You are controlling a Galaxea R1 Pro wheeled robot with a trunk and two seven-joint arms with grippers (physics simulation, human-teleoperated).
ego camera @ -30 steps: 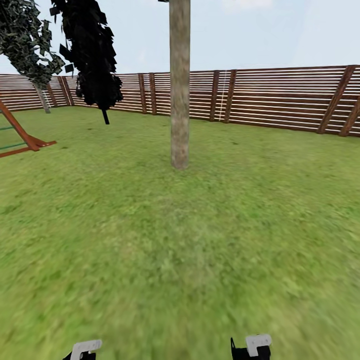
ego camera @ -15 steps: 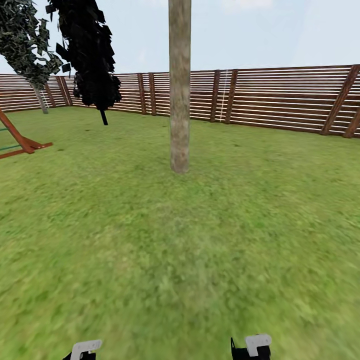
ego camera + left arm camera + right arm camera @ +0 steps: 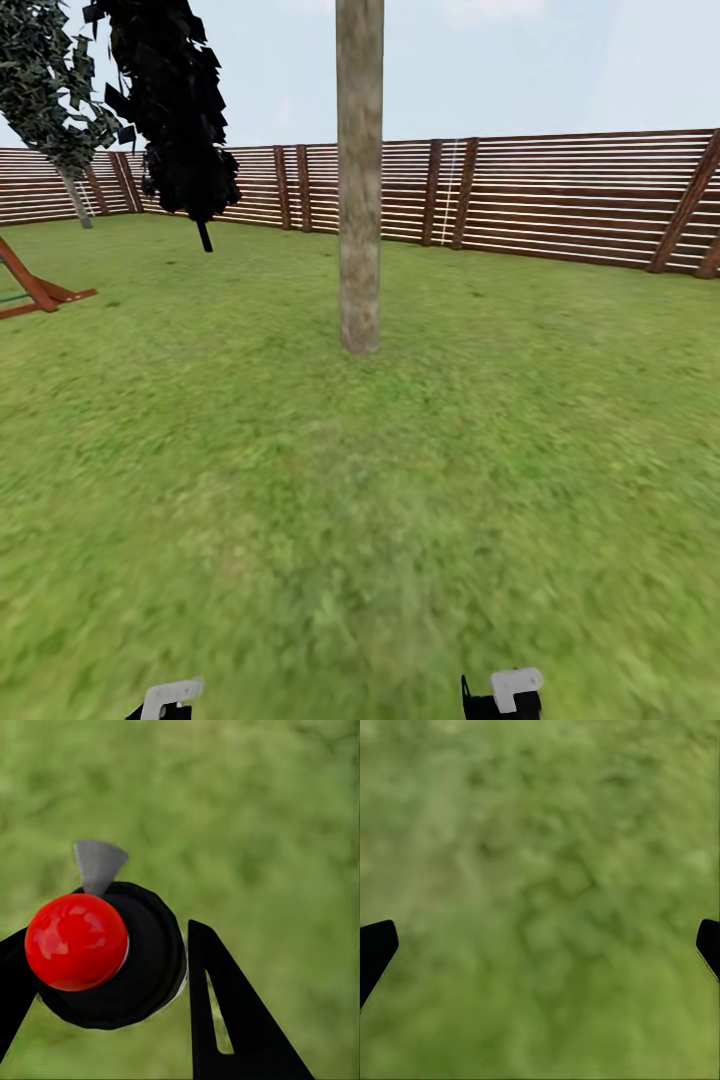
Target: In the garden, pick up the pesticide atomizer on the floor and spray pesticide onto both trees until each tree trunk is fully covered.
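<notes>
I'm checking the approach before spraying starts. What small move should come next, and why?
Probably keep rolling straight toward the tree trunk. It stands dead ahead but a stretch of lawn away. The left pincer is shut on the atomizer, judging by its red knob and grey nozzle; the right pincer hangs open over grass. No pale specks show on the bark yet.

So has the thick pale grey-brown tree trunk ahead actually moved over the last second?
No. The trunk keeps its place against the brown slatted wooden fence; its base only sits lower in the head view because the camera has moved closer.
</notes>
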